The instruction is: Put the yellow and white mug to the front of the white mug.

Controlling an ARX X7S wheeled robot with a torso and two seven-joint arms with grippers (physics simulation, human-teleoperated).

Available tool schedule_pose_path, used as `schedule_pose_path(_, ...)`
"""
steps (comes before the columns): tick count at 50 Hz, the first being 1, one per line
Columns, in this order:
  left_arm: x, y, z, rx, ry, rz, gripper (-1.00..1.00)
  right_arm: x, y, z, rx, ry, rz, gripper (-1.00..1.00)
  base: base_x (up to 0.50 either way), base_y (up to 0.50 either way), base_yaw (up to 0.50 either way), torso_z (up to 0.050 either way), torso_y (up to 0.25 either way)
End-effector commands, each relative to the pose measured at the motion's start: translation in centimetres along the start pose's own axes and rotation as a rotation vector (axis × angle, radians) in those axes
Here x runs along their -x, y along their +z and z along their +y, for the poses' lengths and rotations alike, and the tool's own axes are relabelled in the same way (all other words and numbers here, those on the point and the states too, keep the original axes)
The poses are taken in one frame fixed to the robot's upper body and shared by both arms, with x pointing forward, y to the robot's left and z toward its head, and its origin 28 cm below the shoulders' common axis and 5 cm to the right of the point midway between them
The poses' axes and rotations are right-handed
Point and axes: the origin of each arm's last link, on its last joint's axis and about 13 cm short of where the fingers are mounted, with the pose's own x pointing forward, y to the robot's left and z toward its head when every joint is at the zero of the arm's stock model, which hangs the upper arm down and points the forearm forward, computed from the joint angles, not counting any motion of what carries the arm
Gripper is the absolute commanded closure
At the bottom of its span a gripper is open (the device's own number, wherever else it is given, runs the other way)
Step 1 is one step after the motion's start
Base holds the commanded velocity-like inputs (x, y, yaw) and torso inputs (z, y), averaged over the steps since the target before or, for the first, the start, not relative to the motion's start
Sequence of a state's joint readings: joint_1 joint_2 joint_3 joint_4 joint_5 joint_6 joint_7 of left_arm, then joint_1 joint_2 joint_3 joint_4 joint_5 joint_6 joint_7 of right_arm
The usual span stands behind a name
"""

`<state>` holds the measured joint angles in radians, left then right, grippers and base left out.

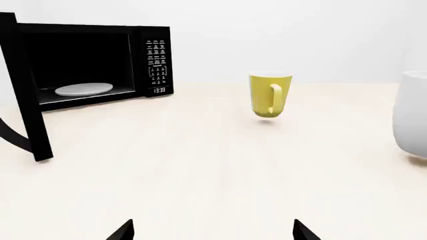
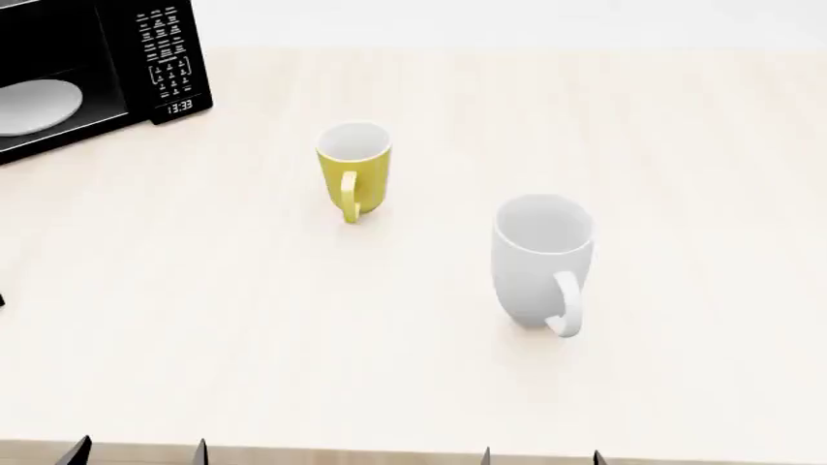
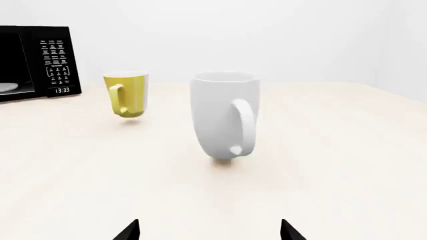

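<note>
The yellow and white mug [image 2: 352,172] stands upright on the pale table, its yellow side and yellow handle toward me; it also shows in the left wrist view [image 1: 269,95] and the right wrist view [image 3: 127,94]. The white mug [image 2: 541,260] stands nearer and to its right, handle toward me, large in the right wrist view [image 3: 223,115] and cut off at the edge of the left wrist view [image 1: 412,115]. My left gripper [image 2: 138,451] and right gripper [image 2: 540,455] sit at the table's front edge, both open and empty, well short of the mugs.
A black microwave [image 2: 91,68] stands at the table's far left with its door [image 1: 27,90] swung open and a white plate [image 1: 84,89] inside. The table's front edge [image 2: 387,451] runs just before the fingertips.
</note>
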<state>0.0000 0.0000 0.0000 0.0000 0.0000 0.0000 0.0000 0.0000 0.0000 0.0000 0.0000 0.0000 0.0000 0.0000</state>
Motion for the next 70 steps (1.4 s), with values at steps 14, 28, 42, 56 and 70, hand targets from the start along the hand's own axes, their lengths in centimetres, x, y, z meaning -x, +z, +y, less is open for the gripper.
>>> schedule_pose_path(14, -0.1, 0.2, 0.3, 0.013, -0.001, 0.003, -1.0, 0.1, 0.5, -0.5, -0.023, -0.038, 0.034, -1.0, 0.0, 0.0, 0.0, 0.0, 0.0)
schedule_pose_path(28, -0.2, 0.6, 0.9, -0.01, 0.024, -0.01, -1.0, 1.2, 2.1, -3.5, -0.031, -0.169, 0.012, -1.0, 0.0, 0.0, 0.0, 0.0, 0.0)
schedule_pose_path(42, 1.1, 2.8, 1.3, -0.009, 0.042, -0.084, -1.0, 2.6, 2.8, -5.5, -0.05, -0.259, -0.014, -1.0, 0.0, 0.0, 0.0, 0.0, 0.0)
schedule_pose_path(56, 0.8, 3.0, 1.9, 0.012, 0.059, -0.088, -1.0, 3.3, 3.2, -6.3, -0.081, -0.253, -0.099, -1.0, 0.21, -0.25, 0.0, 0.0, 0.0)
schedule_pose_path(70, 0.8, 2.9, 2.0, 0.052, 0.038, -0.081, -1.0, 3.5, 3.1, -6.2, -0.071, -0.25, -0.107, -1.0, 0.43, -0.27, 0.0, 0.0, 0.0)
